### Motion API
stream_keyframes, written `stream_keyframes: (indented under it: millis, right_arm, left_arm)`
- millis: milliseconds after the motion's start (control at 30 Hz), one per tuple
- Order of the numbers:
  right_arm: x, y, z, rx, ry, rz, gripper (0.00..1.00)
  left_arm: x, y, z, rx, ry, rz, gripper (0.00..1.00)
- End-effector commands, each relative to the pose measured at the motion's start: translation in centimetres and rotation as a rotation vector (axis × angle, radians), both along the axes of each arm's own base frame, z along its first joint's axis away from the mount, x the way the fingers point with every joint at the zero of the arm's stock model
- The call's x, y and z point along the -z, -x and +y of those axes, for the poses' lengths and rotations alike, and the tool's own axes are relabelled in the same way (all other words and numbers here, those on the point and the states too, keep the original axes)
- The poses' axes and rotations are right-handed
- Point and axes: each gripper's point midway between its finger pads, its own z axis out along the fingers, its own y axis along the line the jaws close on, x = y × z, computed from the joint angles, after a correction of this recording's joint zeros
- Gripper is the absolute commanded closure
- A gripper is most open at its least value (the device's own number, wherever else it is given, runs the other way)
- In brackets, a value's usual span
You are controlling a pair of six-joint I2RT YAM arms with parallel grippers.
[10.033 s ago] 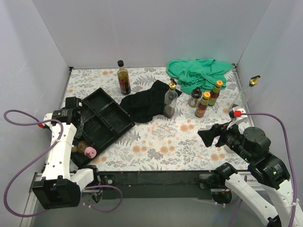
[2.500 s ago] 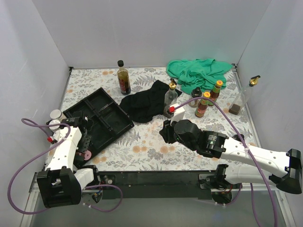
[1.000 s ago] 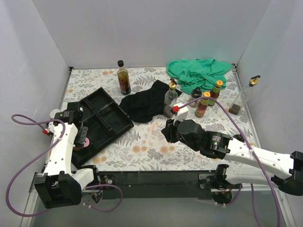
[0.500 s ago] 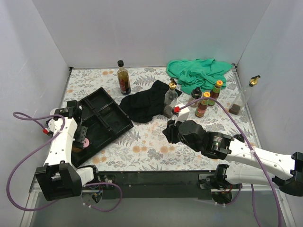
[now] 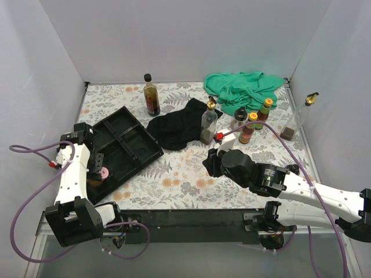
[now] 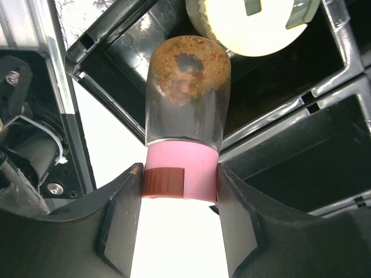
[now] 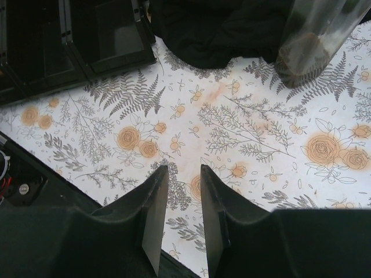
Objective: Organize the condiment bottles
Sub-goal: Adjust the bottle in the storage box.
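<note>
My left gripper (image 6: 178, 174) is shut on the pink lid of a short glass shaker (image 6: 185, 110) with brown powder in it, held over the near-left compartment of the black tray (image 6: 290, 133). In the top view this pink-lidded shaker (image 5: 105, 172) shows at the tray's near corner. A pale-yellow-lidded shaker (image 6: 249, 23) lies in the same compartment. My right gripper (image 7: 184, 174) hangs open and empty over the floral table, near a clear gold-spouted bottle (image 5: 208, 121). A dark black-capped bottle (image 5: 152, 95) stands at the back, and two red sauces (image 5: 248, 128) (image 5: 264, 111) stand right of centre.
A black cloth (image 5: 177, 127) lies between the tray (image 5: 124, 145) and the clear bottle. A green cloth (image 5: 243, 87) is bunched at the back right. A small dark-lidded jar (image 5: 239, 119) and a second gold-spouted bottle (image 5: 301, 113) stand near the right wall.
The left arm has shifted slightly left, with the pink-lidded shaker staying over the tray's near corner. The right gripper has drawn back a little toward the right.
</note>
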Motion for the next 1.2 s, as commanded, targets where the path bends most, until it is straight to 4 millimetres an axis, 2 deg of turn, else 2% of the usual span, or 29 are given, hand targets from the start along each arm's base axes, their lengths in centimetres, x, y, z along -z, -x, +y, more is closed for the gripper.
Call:
stream_keyframes:
  millis: [0,433,600,833,967,1167]
  right_arm:
    - [-1.1,-0.4,-0.3,0.030,-0.042,-0.020,0.62]
    - [-0.8,-0.2,-1.2,0.042,-0.042,-0.024,0.62]
    - [-1.1,-0.3,-1.5,0.049,-0.042,-0.035,0.62]
    - [-1.0,-0.3,-2.0,0.057,-0.035,-0.039,0.62]
    - [-1.3,-0.4,-1.8,0.053,-0.038,-0.041,0.62]
    - [-1.3,-0.4,-2.1,0.058,-0.033,-0.045,0.62]
  left_arm:
    - [-1.7,-2.6,0.4,-0.181,0.023,-0.150,0.59]
    - [-2.0,-2.9,1.0,-0.232,0.101,-0.166,0.55]
    - [-1.1,-2.3,1.7,-0.256,0.126,-0.143,0.53]
    - [-1.5,-2.8,2.2,-0.248,0.148,-0.187,0.53]
    - [-1.0,-2.3,2.2,-0.263,0.164,-0.164,0.52]
    - [0.0,-1.4,2.9,-0.287,0.196,-0.154,0.37]
